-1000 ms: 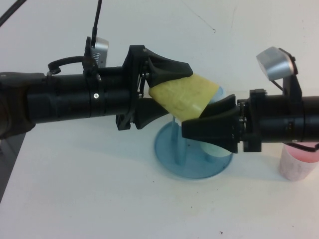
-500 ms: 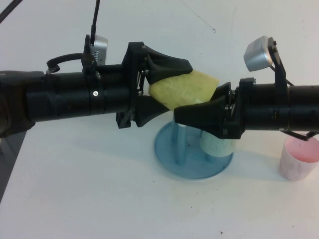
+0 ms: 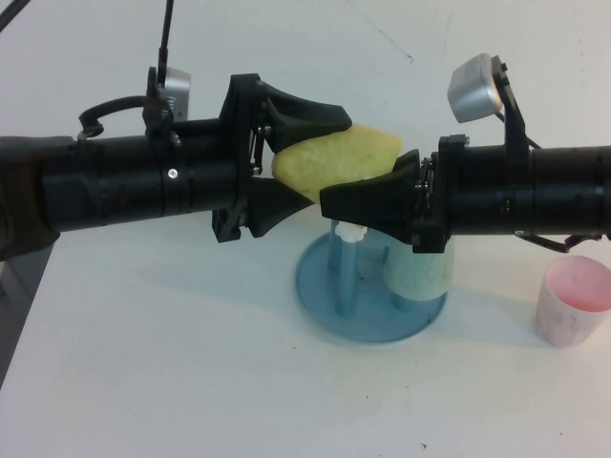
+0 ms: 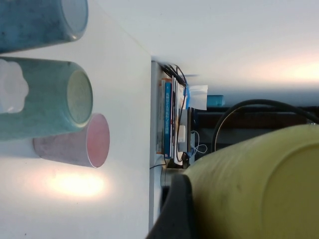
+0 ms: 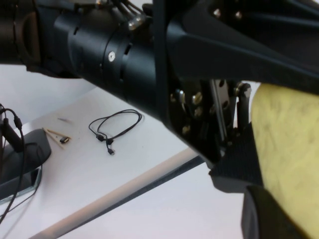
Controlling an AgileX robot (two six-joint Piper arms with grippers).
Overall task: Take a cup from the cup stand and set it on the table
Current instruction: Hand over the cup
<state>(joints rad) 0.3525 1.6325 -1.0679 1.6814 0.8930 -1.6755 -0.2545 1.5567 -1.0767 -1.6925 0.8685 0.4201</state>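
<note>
Two arms met above the middle of the worktop [image 3: 143,382], both lying nearly level. The left claw [image 3: 315,162], reaching in from nine o'clock, was clamped on the cup [image 3: 334,162], one finger over its far side and one under its near side. The cup lay on its side in the air, narrow closed end toward nine o'clock, mouth toward three o'clock, clear of the worktop and above the cup stand [image 3: 368,305]. The left wrist view showed the same yellow cup [image 4: 259,184] filling the near corner, with a dark finger [image 4: 174,209] pressed along its wall.

The right claw [image 3: 358,205], entering from three o'clock, pointed at the mouth end of the cup, its tips just beside the rim on the near side. Whether its fingers were apart or together, or touching the cup, I could not tell. The right wrist view showed the cup wall [image 5: 289,149] close by, one dark fingertip [image 5: 264,214] beside it.

The stand sat on the worktop below both claws, at about five o'clock of centre. One bare peg with a white knob [image 3: 348,234] stood upright beneath the cup. A pale green cup [image 3: 415,277] sat on the stand's three o'clock side, partly hidden by the right arm. A pink cup [image 3: 573,301] stood mouth up on the worktop, well apart at three o'clock of the stand.
</note>
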